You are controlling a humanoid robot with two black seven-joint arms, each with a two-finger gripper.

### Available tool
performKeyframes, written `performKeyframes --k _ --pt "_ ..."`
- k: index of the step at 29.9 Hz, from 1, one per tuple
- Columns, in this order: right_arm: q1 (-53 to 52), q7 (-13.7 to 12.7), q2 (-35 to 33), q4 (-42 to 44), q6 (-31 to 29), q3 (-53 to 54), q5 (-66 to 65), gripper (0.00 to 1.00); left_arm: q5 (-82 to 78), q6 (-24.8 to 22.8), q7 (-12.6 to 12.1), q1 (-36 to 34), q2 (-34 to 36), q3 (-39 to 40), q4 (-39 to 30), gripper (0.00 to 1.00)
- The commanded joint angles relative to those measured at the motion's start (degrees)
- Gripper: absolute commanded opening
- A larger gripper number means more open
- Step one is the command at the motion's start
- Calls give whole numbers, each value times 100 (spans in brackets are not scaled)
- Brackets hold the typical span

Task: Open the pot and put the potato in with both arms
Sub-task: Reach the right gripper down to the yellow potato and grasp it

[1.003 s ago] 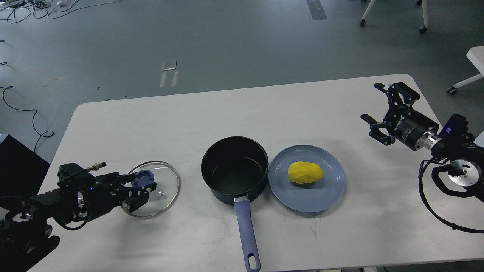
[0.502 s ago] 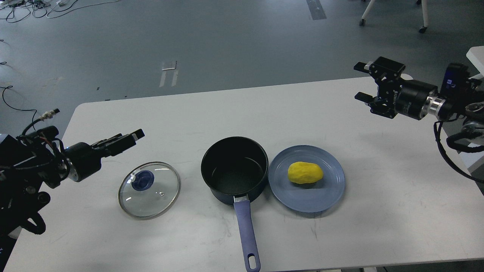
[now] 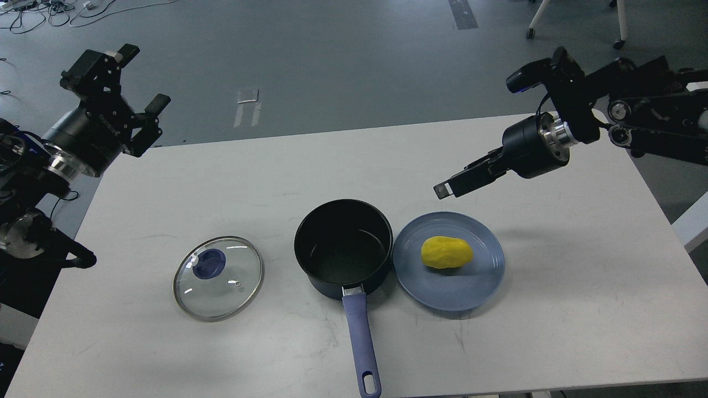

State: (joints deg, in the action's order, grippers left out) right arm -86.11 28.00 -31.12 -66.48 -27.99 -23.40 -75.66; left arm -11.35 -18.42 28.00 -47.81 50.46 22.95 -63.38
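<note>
The dark navy pot (image 3: 343, 249) stands open mid-table, its black inside empty and its periwinkle handle (image 3: 360, 337) pointing toward me. Its glass lid (image 3: 232, 287) with the blue knob (image 3: 209, 263) lies flat on the table to the pot's left. The yellow potato (image 3: 447, 252) lies on a flat blue plate (image 3: 442, 296) touching the pot's right side. My left gripper (image 3: 139, 78) is open and empty, raised off the table's far left corner. My right gripper (image 3: 449, 187) hovers above and behind the plate, seen edge-on, holding nothing.
The white table (image 3: 581, 287) has a rounded far edge, with grey floor beyond it. Chair legs on casters (image 3: 619, 38) stand at the far right, and cables (image 3: 33, 11) lie on the floor at the far left.
My left gripper let go of the lid, which now lies on the table, and rose up and back to the far left. My right gripper swung in leftward toward the plate.
</note>
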Motion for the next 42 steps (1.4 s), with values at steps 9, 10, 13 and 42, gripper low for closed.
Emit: performKeyframes --k 9,10,13,42 --pt "-126 0 1379 557 206 -1131 -1425 100 335 -716 -110 0 -28 684 -86 98" --pt "-126 0 1450 584 259 -1158 -1426 100 344 -716 -110 8 -37 684 -86 98" --pt "-126 0 1670 724 444 -1246 -1425 100 335 -725 -110 0 -37 684 -95 98" --pt "279 0 2312 1164 1279 -1870 -1347 45 344 -725 -110 0 -19 702 -95 98"
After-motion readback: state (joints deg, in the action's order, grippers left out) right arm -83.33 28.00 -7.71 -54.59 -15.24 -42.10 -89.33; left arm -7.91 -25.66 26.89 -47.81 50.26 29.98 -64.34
